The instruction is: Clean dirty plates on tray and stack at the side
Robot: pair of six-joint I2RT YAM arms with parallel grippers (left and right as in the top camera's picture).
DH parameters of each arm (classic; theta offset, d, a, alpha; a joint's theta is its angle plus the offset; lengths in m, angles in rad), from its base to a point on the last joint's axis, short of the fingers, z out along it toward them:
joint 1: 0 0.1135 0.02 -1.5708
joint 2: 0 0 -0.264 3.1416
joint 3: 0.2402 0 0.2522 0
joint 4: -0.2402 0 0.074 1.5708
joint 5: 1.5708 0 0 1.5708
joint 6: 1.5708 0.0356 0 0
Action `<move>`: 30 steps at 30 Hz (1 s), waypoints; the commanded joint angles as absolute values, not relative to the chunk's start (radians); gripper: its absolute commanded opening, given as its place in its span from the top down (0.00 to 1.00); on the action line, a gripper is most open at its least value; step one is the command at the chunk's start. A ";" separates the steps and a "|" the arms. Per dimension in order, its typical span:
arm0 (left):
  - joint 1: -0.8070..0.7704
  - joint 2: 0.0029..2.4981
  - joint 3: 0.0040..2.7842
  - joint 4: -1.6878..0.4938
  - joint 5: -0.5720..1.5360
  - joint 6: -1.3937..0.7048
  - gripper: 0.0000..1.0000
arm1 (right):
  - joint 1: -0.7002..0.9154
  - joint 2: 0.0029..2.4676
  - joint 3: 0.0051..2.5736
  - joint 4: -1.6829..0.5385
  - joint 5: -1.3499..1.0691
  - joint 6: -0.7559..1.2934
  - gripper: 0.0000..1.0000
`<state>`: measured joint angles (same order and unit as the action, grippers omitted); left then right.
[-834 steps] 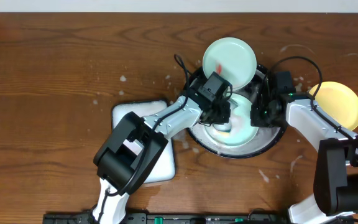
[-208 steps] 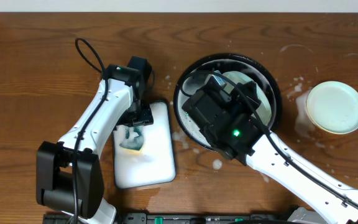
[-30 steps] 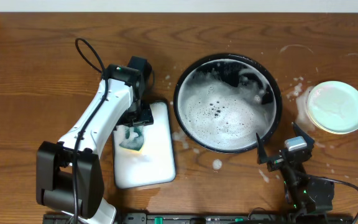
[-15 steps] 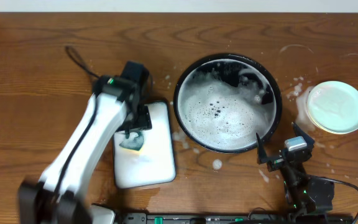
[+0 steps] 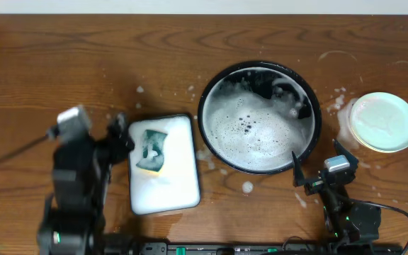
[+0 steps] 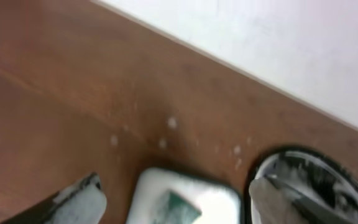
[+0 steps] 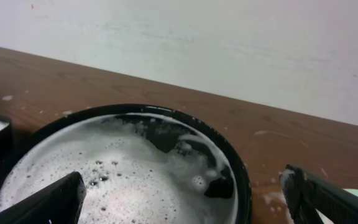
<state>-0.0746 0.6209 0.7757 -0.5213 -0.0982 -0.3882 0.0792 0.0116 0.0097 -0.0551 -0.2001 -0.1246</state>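
Note:
The plates (image 5: pixel 382 122) sit stacked on the table at the far right, a pale mint-green one on top and a yellowish rim showing beneath. The tray (image 5: pixel 211 85) is a round black basin full of white foam; no plate shows in it. My right gripper (image 5: pixel 319 164) stands open near the table's front edge, just outside the tray's front right rim (image 7: pixel 241 168); in its wrist view nothing lies between the fingertips (image 7: pixel 42 205). My left gripper (image 5: pixel 121 133) is open and holds nothing, left of the white dish, blurred by motion.
A white rounded-rectangle dish (image 5: pixel 179 180) with a green-yellow sponge (image 5: pixel 151 147) lies left of the tray; both also show in the left wrist view, dish (image 6: pixel 229 196) and sponge (image 6: pixel 178 208). Foam spots dot the wood around the tray and the plates.
My left arm has pulled back from over the white dish toward the front left, leaving the sponge lying on the dish. The right arm has moved the mint-green plate from the tray onto the stack; the tray has not moved.

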 commanded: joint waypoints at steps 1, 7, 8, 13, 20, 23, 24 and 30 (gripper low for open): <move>-0.022 0.410 0.599 -0.440 -0.034 -0.295 0.19 | 0.089 0.005 0.006 -0.056 -0.191 -0.136 0.01; 0.027 0.105 0.362 -0.313 -0.033 -0.288 0.19 | 0.089 0.005 0.006 -0.056 -0.191 -0.136 0.01; 0.036 0.068 0.326 -0.289 -0.033 -0.288 0.19 | 0.089 0.005 0.006 -0.056 -0.191 -0.136 0.01; 0.049 0.002 0.189 -0.160 -0.032 -0.285 0.18 | 0.089 0.005 0.006 -0.056 -0.191 -0.136 0.01; 0.049 0.002 0.012 0.018 -0.003 -0.289 0.19 | 0.089 0.005 0.006 -0.056 -0.191 -0.136 0.01; 0.047 0.002 0.004 -0.021 0.008 -0.289 0.19 | 0.089 0.005 0.006 -0.056 -0.191 -0.136 0.01; 0.047 0.002 0.004 -0.033 0.008 -0.289 0.19 | 0.089 0.005 0.006 -0.056 -0.191 -0.136 0.01; 0.047 0.002 0.004 -0.070 0.008 -0.289 0.19 | 0.089 0.005 0.006 -0.056 -0.191 -0.136 0.01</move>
